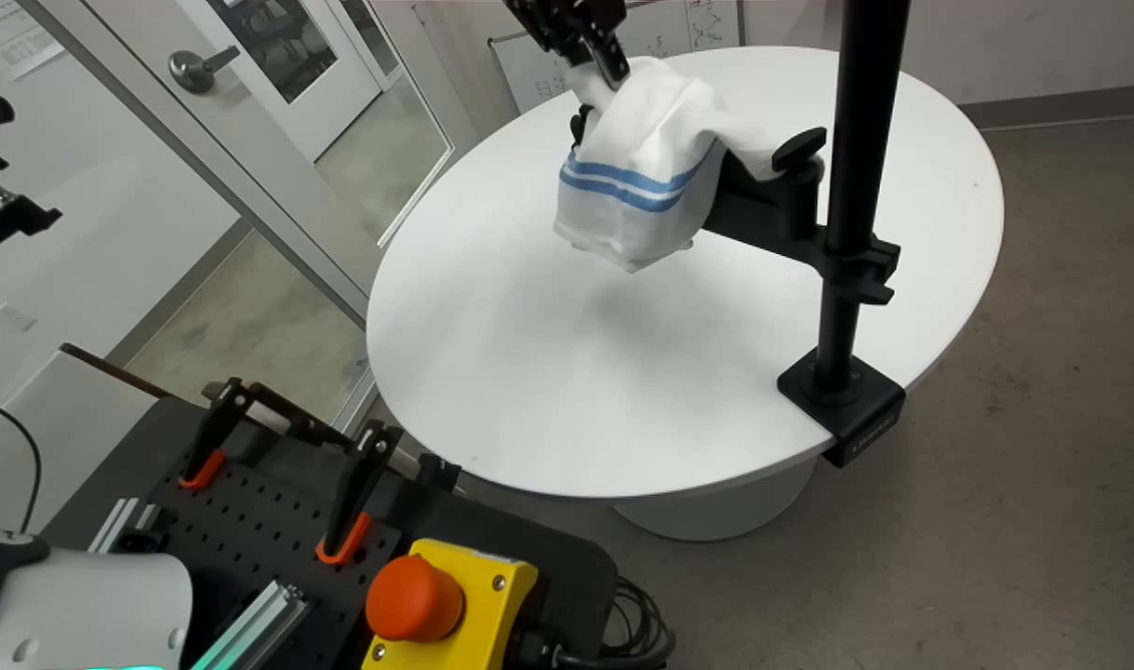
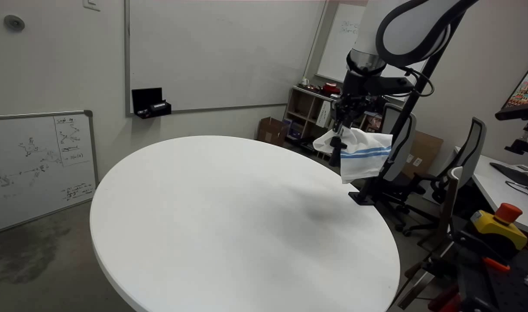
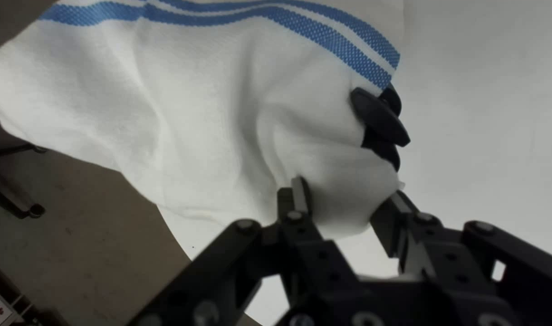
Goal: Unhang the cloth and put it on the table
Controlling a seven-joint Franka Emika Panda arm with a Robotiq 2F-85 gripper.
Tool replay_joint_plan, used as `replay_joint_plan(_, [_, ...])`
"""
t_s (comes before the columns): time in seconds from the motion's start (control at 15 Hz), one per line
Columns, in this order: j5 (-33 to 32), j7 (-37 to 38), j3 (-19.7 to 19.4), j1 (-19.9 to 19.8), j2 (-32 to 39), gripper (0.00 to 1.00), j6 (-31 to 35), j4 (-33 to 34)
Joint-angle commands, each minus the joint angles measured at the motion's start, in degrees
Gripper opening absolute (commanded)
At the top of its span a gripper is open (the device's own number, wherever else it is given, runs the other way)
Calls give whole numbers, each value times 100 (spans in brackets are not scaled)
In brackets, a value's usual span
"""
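White table (image 1: 529,391) below cloth (image 1: 646,167) on stand (image 1: 860,158); gripper (image 3: 349,190) astride cloth.

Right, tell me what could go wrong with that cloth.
The cloth might snag on the black stand it drapes over. The gripper has its jaws apart around a fold; closing might catch too little. In the wrist view, floor shows past one side, so a drop might miss the table.

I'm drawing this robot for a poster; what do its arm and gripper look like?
The arm is mostly white, with a curved black band, a silvery collar and looping black cables. The gripper is black, with linked fingers and round grey bolt heads.
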Motion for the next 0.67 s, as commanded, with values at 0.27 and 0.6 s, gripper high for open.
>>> replay_joint_plan(0.27, [-210, 345, -253, 252, -116, 0, 47, -26])
replay_joint_plan(0.6, [-141, 565, -208, 347, -720, 2, 48, -245])
